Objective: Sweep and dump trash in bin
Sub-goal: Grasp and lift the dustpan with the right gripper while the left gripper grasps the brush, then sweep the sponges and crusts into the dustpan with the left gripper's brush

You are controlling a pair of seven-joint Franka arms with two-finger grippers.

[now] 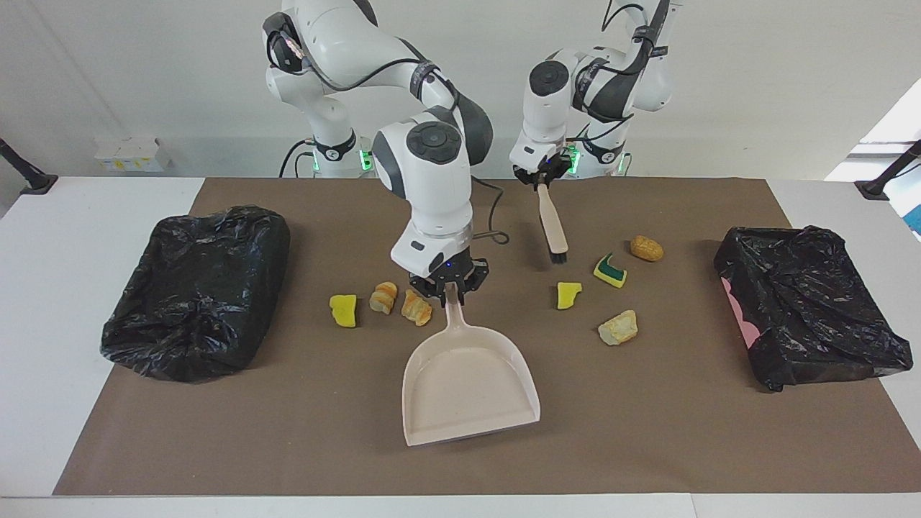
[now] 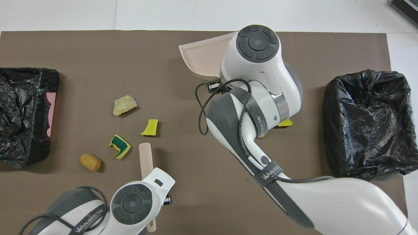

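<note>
1. Closest to the robots: the left gripper (image 1: pixel 540 178) has its jaws clenched on the brush (image 1: pixel 552 224), which hangs bristles-down over the worktop (image 1: pixel 647 432), not touching any trash yet.
2. Next out, four scraps sit toward the left arm's end: a brown bread nub (image 1: pixel 646 248), a green-sided sponge (image 1: pixel 610 270), a yellow sponge chunk (image 1: pixel 568 294) and a pale bread piece (image 1: pixel 618 327).
3. In the same band, toward the right arm's end, a yellow sponge (image 1: pixel 343 310) and two croissant bits (image 1: pixel 383 297) (image 1: pixel 416 307) lie in a row, none swept yet.
4. The right gripper (image 1: pixel 450 285) is clamped on the dustpan (image 1: pixel 468 385) handle, just beside that row. Looks like the setup step: pan needs its open lip turned toward a cluster, then the brush pushes scraps in.
5. Room-wise, loads of bare mat around the pan. The bins (image 1: pixel 198 288) (image 1: pixel 809 302) sit at each end, well apart from the trash.
</note>
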